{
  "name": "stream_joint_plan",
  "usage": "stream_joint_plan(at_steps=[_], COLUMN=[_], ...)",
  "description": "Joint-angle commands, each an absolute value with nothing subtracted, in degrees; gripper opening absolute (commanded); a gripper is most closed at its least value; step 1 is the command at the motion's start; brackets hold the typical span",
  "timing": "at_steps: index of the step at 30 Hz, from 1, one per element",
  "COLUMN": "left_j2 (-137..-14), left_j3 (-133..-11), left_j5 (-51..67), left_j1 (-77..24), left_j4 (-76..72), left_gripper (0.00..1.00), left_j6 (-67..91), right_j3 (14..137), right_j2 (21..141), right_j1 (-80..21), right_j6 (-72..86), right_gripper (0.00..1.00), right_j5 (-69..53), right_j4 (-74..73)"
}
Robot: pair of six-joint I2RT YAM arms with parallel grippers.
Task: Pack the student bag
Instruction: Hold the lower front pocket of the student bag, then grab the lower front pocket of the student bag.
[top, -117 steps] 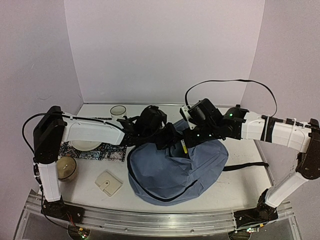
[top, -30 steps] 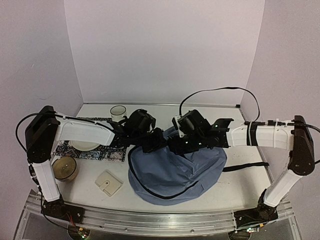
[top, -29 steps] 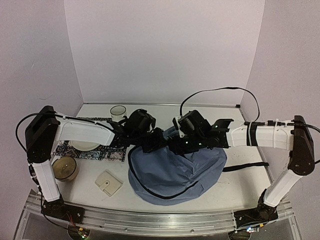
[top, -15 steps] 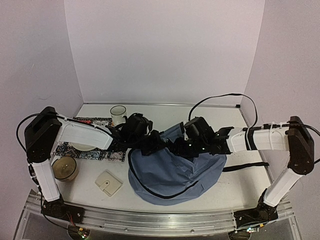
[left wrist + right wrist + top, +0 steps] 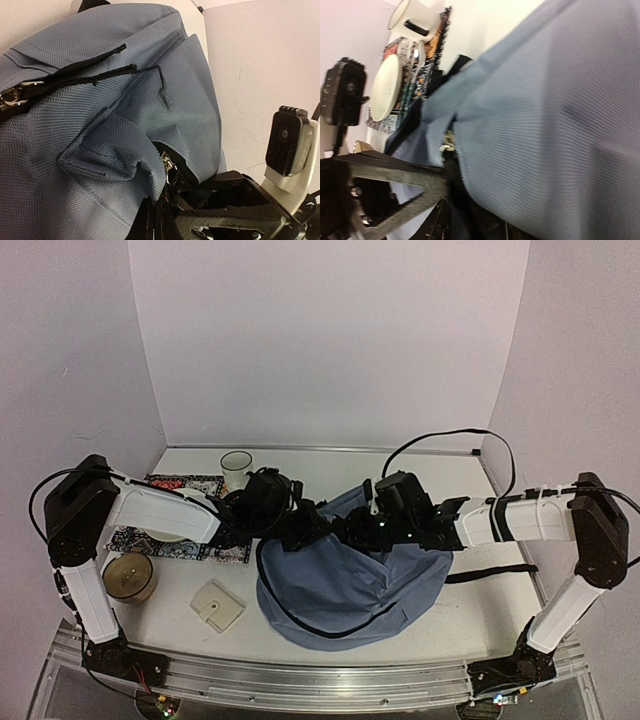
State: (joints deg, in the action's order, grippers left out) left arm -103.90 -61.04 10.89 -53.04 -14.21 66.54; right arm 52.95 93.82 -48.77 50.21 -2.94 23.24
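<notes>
On table [image 5: 480, 615], slumped woven student bag [image 5: 350, 585]

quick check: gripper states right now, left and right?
Left gripper: closed, pinching the student bag at its opening.
Right gripper: beside that opening; open or closed cannot be told.

Left gripper [image 5: 305, 530] clamped tight, close beside right gripper [image 5: 350, 531], which looks parted, though blurred.
</notes>
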Motion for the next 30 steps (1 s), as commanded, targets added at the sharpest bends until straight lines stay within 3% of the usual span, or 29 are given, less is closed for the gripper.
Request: stream_joint_plan(at_steps=[1, 6, 12, 25, 27, 30], left_j2=[-102.0, -101.5, -100.6, -100.5, -100.6, -101.1], left_j3=[-60.7, -60.4, -59.7, -60.4, -60.8, -61.6], left_j5=[12.9, 12.2, 9.8, 7.8, 8.2, 9.2], left_j1=[-53.0, -53.0, -52.9, -51.4, -51.4, -51.3], left_j4=[-16.9, -17.1, -17.0, -16.9, -17.0, -17.0], left_gripper=[0.00, 0.00, 0.00, 0.00, 0.06, 0.29], left_j6=[67.3, 66.9, 66.1, 66.2, 66.0, 65.8], right_j3=[55.2, 55.8, 54.2, 49.3, 48.2, 47.9], right_j2=[95.1, 95.2, 92.6, 83.7, 83.2, 83.5], right_j1=[-48.3, -48.2, -48.1, -47.9, -48.0, -48.0], right_j6=[48.0, 47.2, 46.3, 42.6, 42.0, 40.9], right_gripper=[0.36, 0.25, 0.00, 0.00, 0.00, 0.00], right_j5=[-5.7, -6.0, -6.4, -10.0, -11.1, -11.9], right_j4=[28.1, 28.2, 27.6, 16.1, 14.9, 14.1])
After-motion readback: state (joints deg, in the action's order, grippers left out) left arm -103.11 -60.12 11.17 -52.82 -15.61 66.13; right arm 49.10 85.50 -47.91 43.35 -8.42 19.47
